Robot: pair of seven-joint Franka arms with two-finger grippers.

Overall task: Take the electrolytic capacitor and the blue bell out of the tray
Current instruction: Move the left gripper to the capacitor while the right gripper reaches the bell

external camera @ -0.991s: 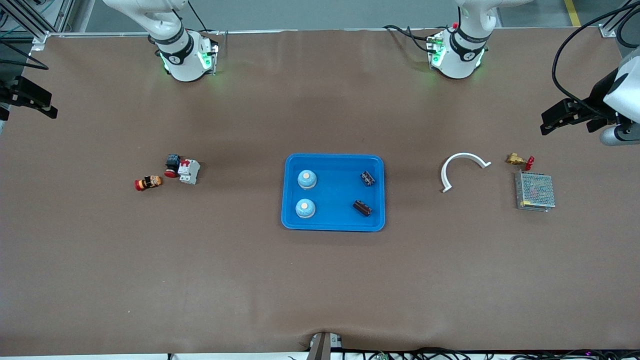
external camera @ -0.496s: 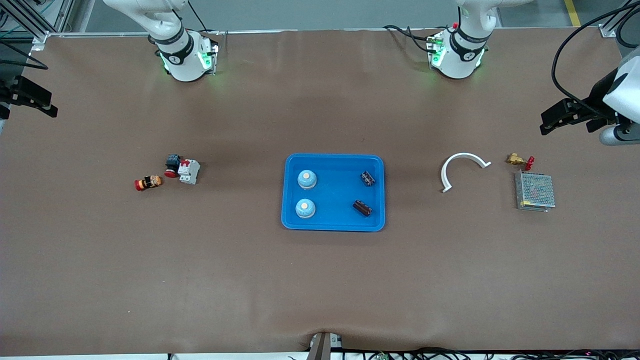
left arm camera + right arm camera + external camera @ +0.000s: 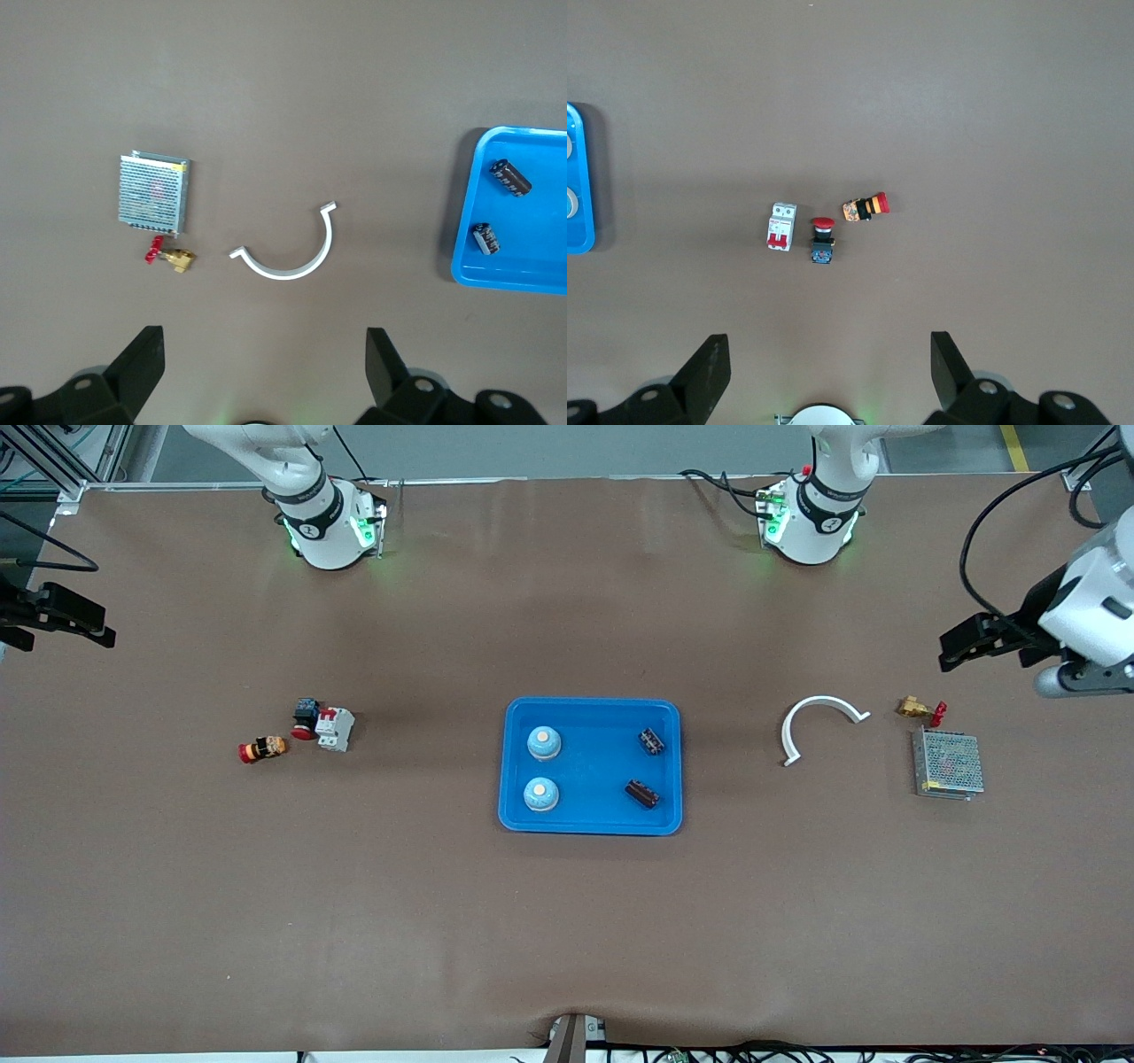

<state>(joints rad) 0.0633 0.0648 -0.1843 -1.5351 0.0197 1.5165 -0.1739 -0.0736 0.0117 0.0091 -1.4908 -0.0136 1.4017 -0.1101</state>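
Starting layout for clearing the tray [image 3: 592,825], the landmark for all positions given here. The tray lies mid-table between the two arms' ends, its long sides running from one end to the other. Inside it, two blue bells [image 3: 544,742] [image 3: 540,794] stand along the short side toward the right arm's end, and two dark electrolytic capacitors [image 3: 652,741] [image 3: 641,794] lie on their sides along the short side toward the left arm's end, each with its long axis slanted to the tray's rim. The left gripper [image 3: 264,372] hangs with fingers spread and nothing between them, over bare table well off the tray's capacitor end, above the white curved bracket [image 3: 819,722], brass valve [image 3: 918,708] and mesh-cased power supply [image 3: 948,763]. The right gripper [image 3: 828,372], likewise spread and empty, hangs well off the tray's bell end, above the circuit breaker [image 3: 335,728] and two red push buttons [image 3: 304,717] [image 3: 262,749]. By position, each arm appears best placed for the parts at its own end: left for a capacitor, right for a bell.
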